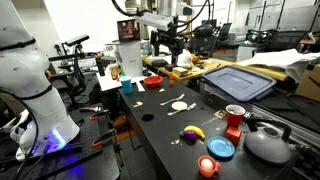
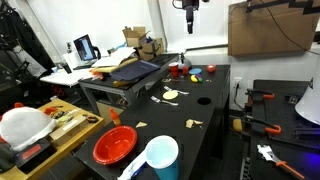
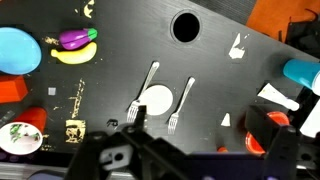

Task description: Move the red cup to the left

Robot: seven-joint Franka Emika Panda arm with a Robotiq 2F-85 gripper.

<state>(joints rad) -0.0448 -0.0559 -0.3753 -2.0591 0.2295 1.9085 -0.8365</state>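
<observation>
Claw (image 2: 188, 14) high over table (image 2: 205, 112), well apart from red cup (image 1: 234, 117).

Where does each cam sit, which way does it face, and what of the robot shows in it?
Exterior view: at the red cup end of the black table, looking along it; the arm shows up top.
Exterior view: opposite end, by the red bowl, looking back along the table; the claw shows at the top edge, part of the white base at the right edge.
Wrist view: above the table, looking down on the white plate; claw at the bottom edge.
Shared: all three show the white plate.
</observation>
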